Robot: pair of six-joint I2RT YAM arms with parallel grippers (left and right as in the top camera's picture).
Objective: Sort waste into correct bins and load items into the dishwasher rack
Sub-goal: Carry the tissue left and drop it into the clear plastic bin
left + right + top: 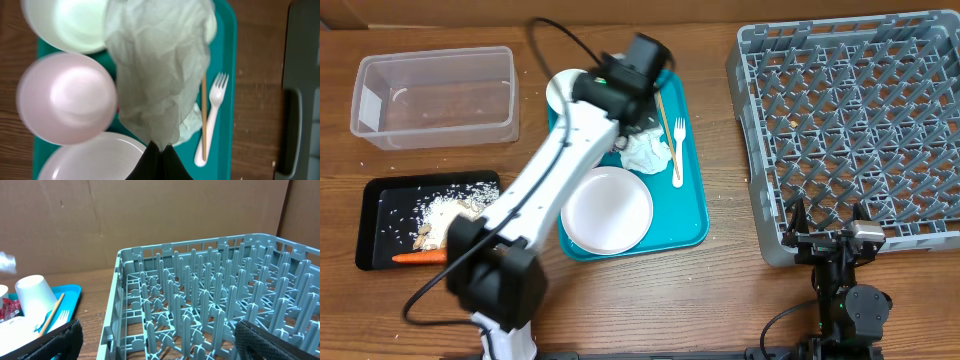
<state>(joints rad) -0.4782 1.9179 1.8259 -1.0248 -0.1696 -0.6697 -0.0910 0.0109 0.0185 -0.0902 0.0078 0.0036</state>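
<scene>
- Grey dishwasher rack (pixel 860 120) stands bare at the table's right; no tableware has been loaded.
- White napkin (pixel 155 65) hangs from the left gripper (pixel 159 148), whose jaws are pressed together on the paper above the teal tray (pixel 692 200). It is not yet binned.
- Black tray (pixel 380 205) holds the beige crumbs (pixel 445 212) and the orange carrot (pixel 418 257); little can be made out in the clear tub (pixel 435 95).
- Plate (pixel 607 210), two bowls (pixel 65 97), cup (pixel 34 297), fork (pixel 678 150) and wooden stick (pixel 663 112) sit on the teal tray, with a scrap of red wrapper (pixel 6 311) beside them.
- Right gripper (pixel 828 228) rests at the rack's near edge, fingers spread wide, holding nothing.
- Food waste appears sorted and the paper is in hand. The wrapper and all the dishes remain to be dealt with.
</scene>
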